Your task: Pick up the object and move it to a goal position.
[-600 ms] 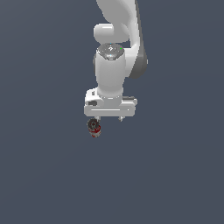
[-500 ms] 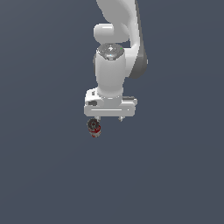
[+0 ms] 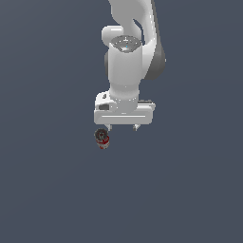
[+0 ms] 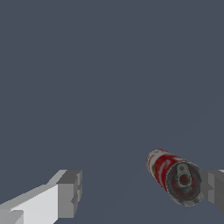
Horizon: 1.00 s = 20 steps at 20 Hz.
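Observation:
The object is a tiny red and white can [image 3: 101, 138] standing upright on the grey floor, dark round end showing. In the exterior view it sits just beyond the gripper's fingertip on that view's left. My gripper [image 3: 122, 127] points down, open and empty. In the wrist view the can [image 4: 175, 175] stands close beside one grey finger pad [image 4: 214, 190], far from the other pad [image 4: 69, 193]. The open gripper [image 4: 142, 192] is not closed on it. Whether the near pad touches the can cannot be told.
A plain dark grey floor [image 3: 47, 190] fills both views. The white arm [image 3: 126, 61] rises above the gripper in the exterior view. No other objects show.

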Motion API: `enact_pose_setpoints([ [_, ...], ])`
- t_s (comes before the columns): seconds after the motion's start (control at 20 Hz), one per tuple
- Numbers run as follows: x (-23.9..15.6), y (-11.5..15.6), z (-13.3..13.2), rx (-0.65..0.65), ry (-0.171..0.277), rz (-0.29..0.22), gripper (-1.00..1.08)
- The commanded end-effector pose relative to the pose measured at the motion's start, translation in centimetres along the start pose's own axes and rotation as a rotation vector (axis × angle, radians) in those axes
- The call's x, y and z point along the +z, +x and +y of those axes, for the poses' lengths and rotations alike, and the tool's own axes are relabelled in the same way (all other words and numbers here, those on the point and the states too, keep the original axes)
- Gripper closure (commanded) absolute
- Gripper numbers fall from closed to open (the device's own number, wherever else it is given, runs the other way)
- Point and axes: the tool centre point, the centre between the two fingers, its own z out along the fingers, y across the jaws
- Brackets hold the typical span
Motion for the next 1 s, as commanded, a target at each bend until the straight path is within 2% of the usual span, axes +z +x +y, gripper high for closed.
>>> enact_pose_setpoints([
  [0.0, 0.0, 0.0, 0.0, 0.000, 0.000, 0.000, -0.92],
  [0.4, 1.8, -1.0, 2.0, -0.018, 0.002, -0.023, -0.92],
  [0.95, 6.8, -4.8, 7.9, -0.074, 0.019, -0.093, -0.92],
])
